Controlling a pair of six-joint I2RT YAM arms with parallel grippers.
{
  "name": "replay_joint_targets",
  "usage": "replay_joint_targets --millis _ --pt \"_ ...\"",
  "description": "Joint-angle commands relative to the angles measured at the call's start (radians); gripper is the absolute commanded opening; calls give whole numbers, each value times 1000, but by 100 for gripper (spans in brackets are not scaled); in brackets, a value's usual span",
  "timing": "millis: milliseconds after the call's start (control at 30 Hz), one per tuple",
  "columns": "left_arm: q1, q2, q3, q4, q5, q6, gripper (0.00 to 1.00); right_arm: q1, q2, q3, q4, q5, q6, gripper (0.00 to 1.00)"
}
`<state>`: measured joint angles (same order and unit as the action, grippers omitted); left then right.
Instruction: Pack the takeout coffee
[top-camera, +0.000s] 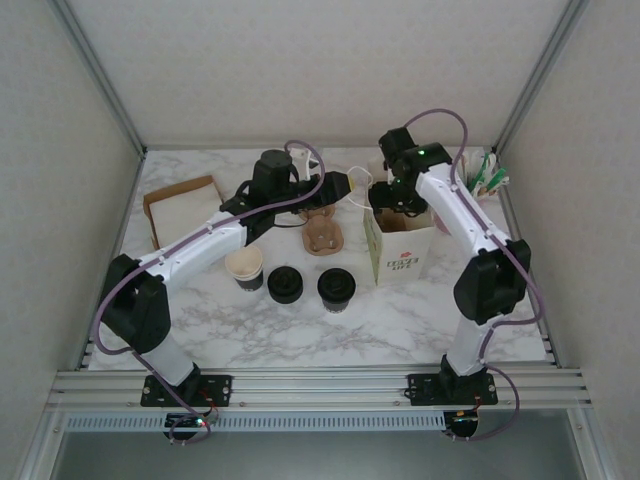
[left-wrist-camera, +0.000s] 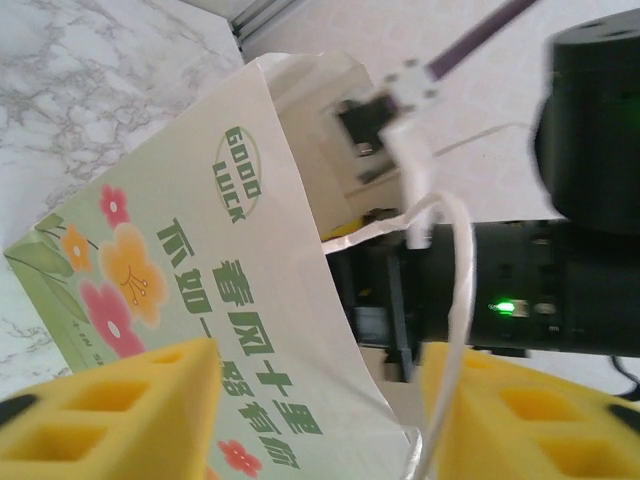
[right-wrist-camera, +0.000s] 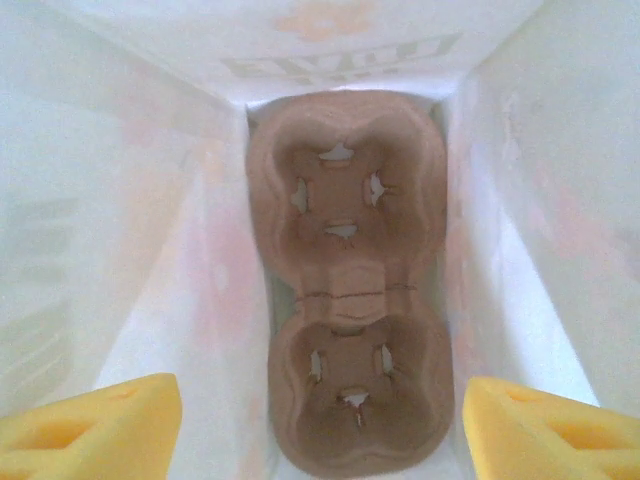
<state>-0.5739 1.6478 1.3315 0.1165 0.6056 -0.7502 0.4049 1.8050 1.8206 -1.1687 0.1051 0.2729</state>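
Yellow foam pads (right-wrist-camera: 95, 425) of the right gripper (right-wrist-camera: 320, 410) frame the bottom of its wrist view, spread wide with nothing between them: jaws open. Below them, inside the white flower-printed paper bag (top-camera: 402, 252), a brown moulded-pulp two-cup carrier (right-wrist-camera: 345, 280) lies flat on the bag floor, both sockets empty. From overhead the right gripper sits in the bag mouth. The left gripper (left-wrist-camera: 315, 375) is open too; the bag's printed side wall and its white cord handle (left-wrist-camera: 455, 290) run between the pads, contact cannot be told. The takeout coffee (top-camera: 336, 287), a small black paper cup under a round black plastic lid, stands on the white marbled table (top-camera: 400, 320) left of the bag, near it but apart, with neither gripper on it. Further left stand a low black round piece (top-camera: 285, 283), probably loose lids, and an open black cup with cream inside (top-camera: 245, 268). Judged risks: the cord handle could snag on a left pad as that arm pulls away and drag or tip the light bag; the right gripper could crease or tear the mouth on leaving; a pick could land on the wrong black item; a hard squeeze could pop the lid; a lowered cup could miss a socket and lean.
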Motion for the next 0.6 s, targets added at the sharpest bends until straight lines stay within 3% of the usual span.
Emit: replay_joint_targets --millis 0,200,333,567 --pt "6 -47 37 17 14 8 62 7 -80 51 -45 1 -7 78" --pt "6 -56 72 -3 25 24 77 7 -166 88 -66 -14 -9 87" --pt "5 -72 88 -22 28 41 88 7 -217 111 -82 -35 -12 99" --pt "5 -129 110 -81 13 90 100 6 -309 127 -102 -82 -18 99"
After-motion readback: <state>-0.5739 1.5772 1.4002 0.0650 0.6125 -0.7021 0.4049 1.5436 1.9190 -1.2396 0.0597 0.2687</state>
